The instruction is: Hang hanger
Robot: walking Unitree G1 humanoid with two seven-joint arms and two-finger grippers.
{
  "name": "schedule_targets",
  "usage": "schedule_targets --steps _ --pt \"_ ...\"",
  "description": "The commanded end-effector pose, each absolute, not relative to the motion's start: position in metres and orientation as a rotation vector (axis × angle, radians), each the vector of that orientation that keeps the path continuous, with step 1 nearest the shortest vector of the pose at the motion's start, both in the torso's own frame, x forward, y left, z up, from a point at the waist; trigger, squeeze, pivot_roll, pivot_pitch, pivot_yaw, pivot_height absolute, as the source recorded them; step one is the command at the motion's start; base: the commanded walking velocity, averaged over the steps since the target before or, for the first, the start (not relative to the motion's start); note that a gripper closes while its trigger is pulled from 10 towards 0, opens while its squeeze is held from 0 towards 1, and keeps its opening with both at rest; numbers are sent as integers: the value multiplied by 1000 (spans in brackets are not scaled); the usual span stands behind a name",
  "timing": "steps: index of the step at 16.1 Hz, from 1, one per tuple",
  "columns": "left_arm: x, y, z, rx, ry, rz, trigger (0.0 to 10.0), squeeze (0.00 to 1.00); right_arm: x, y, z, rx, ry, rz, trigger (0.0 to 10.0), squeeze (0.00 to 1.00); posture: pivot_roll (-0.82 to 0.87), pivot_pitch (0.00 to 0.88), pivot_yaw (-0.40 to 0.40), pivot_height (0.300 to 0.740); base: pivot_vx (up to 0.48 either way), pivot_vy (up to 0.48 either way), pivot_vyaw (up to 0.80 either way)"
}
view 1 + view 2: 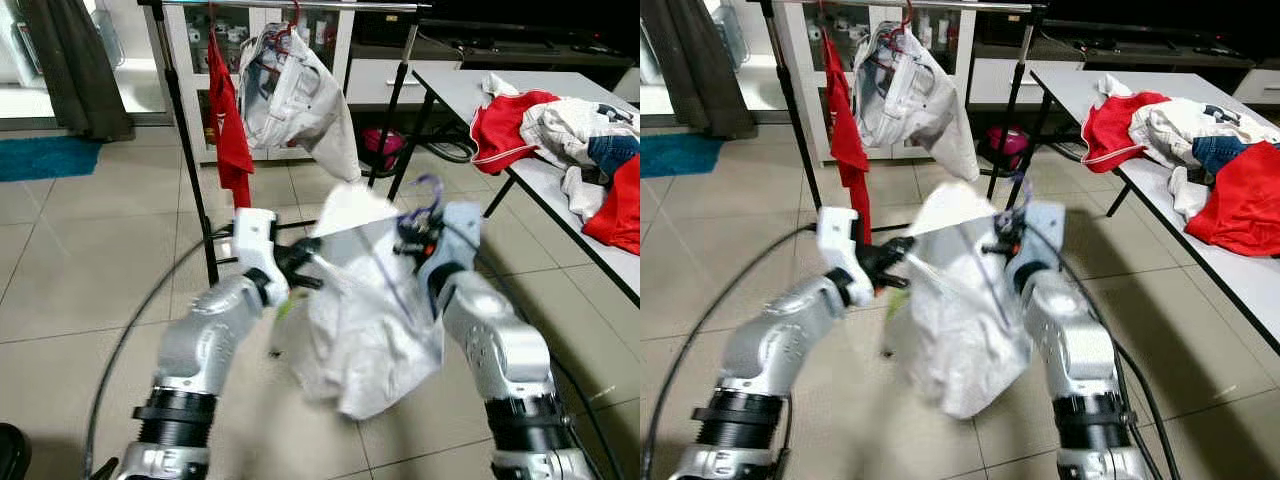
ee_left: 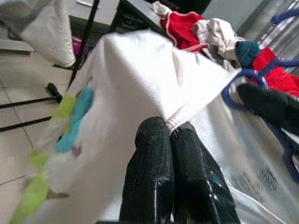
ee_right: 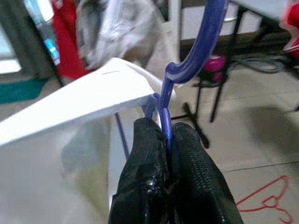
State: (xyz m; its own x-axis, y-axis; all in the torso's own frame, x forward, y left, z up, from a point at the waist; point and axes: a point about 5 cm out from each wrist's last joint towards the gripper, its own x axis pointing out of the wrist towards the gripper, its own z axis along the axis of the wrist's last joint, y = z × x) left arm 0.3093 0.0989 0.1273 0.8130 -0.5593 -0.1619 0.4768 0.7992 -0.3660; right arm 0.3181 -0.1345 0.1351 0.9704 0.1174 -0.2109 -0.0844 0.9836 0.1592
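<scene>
- Clothes rack (image 1: 186,150) stood ahead on the tiled floor (image 1: 80,260), its rail along the top edge of the head views; a red garment (image 1: 228,120) and a pale garment (image 1: 300,100) hung on it.
- Table (image 1: 470,95) to the robot's right carried a heap of red and white clothes (image 1: 560,125).
- White garment (image 1: 360,320) hung between the two arms, near the rack but well short of the rail, blurred in the head views.
- Left gripper (image 2: 170,135) was pinched together on the white garment's edge.
- Right gripper (image 3: 167,135) was clamped on the neck of the blue hanger (image 3: 196,51), hook pointing up.
- Risk: my read is that the garment sits loosely on the hanger; if the left gripper lets go early or the lift is jerky, it could slide off.
- Risk: the hook must clear the rail and land between the hung garments; a misjudged approach could snag the pale garment or knock the rail.
- Right wrist view showed the clamp on the hanger neck clearly, plus a red hanger (image 3: 268,200) lying on the floor; head views blurred that grasp.
- Left wrist view showed a green-and-teal printed design on the garment.
</scene>
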Motion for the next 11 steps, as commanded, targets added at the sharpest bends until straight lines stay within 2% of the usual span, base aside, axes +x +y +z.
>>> schedule_targets --steps 1,3,5,7,10,11 --pt "311 108 129 -292 268 -516 0 0 320 -164 133 103 240 -35 10000 0 -112 0 -64 740 0 0 0" --pt "313 108 130 -286 266 -507 0 0 307 -136 114 -93 395 275 10000 0 -115 0 -65 740 0 0 0" --pt "315 108 131 -280 259 -493 0 0 295 -125 109 -160 437 429 10000 0 -116 0 -64 740 0 0 0" --pt "318 109 134 -275 245 -476 0 0 288 -127 113 -179 461 527 10000 0 -118 0 -63 740 0 0 0" --pt "320 110 134 -265 245 -470 0 0 288 -132 123 -153 440 580 10000 0 -120 0 -59 740 0 0 0" --pt "320 110 133 -256 253 -465 0 0 289 -130 131 -54 408 598 10000 0 -121 0 -59 740 0 0 0"
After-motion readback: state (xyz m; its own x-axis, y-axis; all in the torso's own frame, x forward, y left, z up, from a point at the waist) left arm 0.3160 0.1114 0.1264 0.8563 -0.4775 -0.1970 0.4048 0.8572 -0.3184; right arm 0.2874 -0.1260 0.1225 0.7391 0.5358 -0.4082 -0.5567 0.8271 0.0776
